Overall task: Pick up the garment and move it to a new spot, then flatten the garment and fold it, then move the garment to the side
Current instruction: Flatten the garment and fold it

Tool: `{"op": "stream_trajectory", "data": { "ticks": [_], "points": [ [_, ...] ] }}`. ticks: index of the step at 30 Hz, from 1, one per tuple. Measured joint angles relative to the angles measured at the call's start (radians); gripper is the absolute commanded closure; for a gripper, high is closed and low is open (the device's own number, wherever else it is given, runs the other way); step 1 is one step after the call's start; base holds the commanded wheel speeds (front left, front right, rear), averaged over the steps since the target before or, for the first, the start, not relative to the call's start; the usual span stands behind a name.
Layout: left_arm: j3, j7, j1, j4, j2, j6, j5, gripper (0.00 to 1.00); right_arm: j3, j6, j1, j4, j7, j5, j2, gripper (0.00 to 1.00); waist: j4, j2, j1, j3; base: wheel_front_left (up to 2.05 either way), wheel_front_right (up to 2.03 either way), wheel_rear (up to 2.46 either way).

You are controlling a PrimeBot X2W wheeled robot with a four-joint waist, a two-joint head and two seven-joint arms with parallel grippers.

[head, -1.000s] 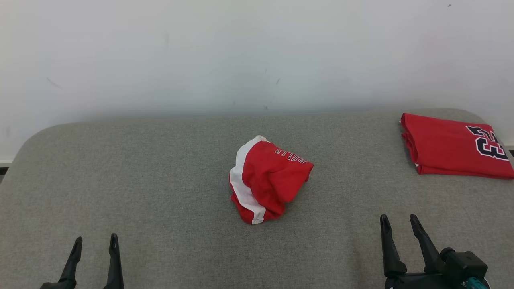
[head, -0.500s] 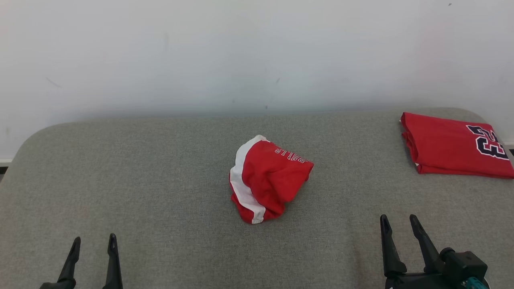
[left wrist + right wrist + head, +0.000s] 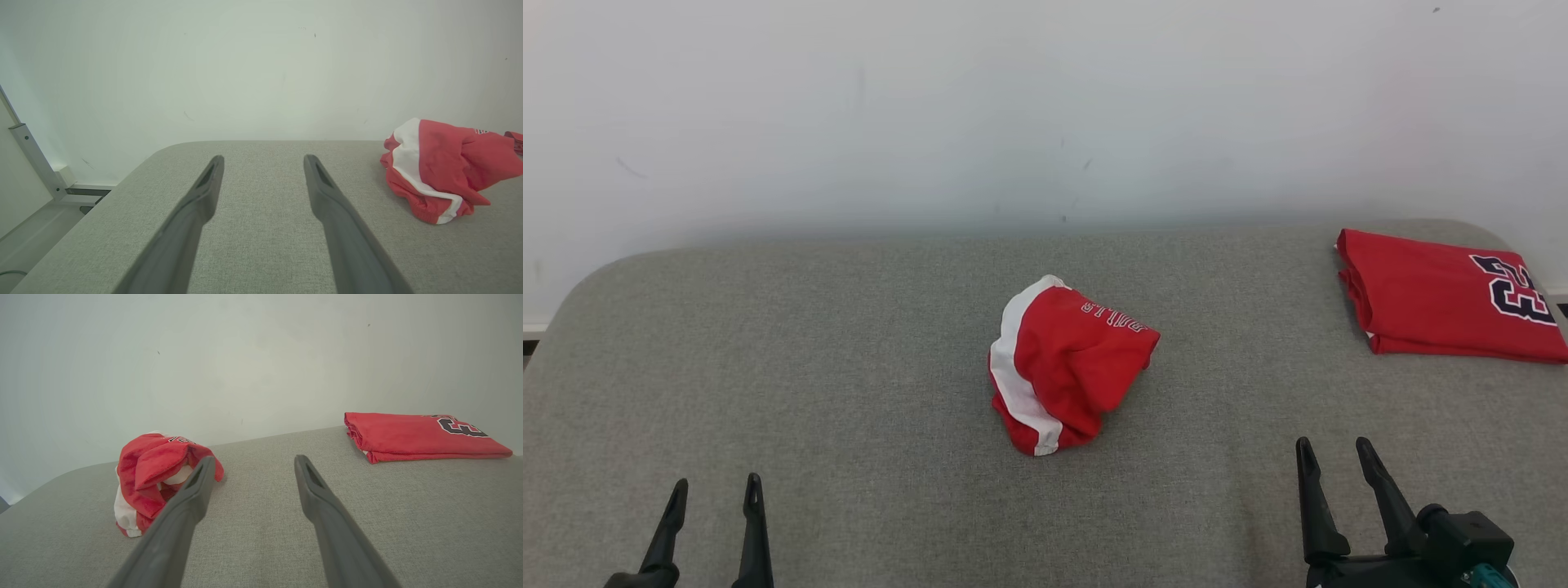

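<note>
A broad grey woven-fabric padded surface (image 3: 849, 367) is bearing a neatly folded red numbered jersey (image 3: 1437, 298) at its far right. The crumpled bright red, white-striped thin-fabric garment (image 3: 1066, 363) is sitting mid-surface. The dark two-fingered left gripper (image 3: 717, 488) and right gripper (image 3: 1334, 445) are hovering nearer, spread wide, empty.

The left gripper (image 3: 716, 482) sits as far from the garment (image 3: 1066, 367) as a second ago. No difference shows around the garment.
</note>
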Motion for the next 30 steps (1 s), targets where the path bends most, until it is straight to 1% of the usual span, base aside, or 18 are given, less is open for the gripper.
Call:
{"op": "stream_trajectory", "data": {
  "ticks": [7, 22, 26, 30],
  "points": [
    [-0.002, 0.002, 0.001, -0.007, 0.005, 0.008, 0.0, 0.0, 0.0, 0.0, 0.0, 0.001, 0.0, 0.0, 0.0, 0.0, -0.002, 0.0, 0.0, 0.002, 0.0, 0.0, 0.0],
    [-0.011, 0.006, -0.002, -0.01, 0.014, 0.007, -0.003, 0.0, 0.003, 0.0, -0.002, -0.003, 0.0, 0.0, 0.0, 0.0, -0.013, 0.0, 0.0, 0.014, 0.0, 0.0, 0.0],
    [-0.031, 0.017, -0.04, 0.001, 0.015, -0.011, -0.003, 0.0, 0.014, 0.0, -0.01, -0.002, 0.001, 0.0, 0.0, 0.0, -0.035, 0.0, 0.0, 0.023, 0.0, 0.0, 0.0],
    [-0.061, 0.036, -0.099, 0.029, 0.006, -0.038, -0.003, 0.0, 0.014, 0.0, -0.021, -0.002, 0.0, 0.0, 0.0, 0.0, -0.071, 0.0, 0.0, 0.038, 0.0, 0.0, 0.0]
  ]
}}
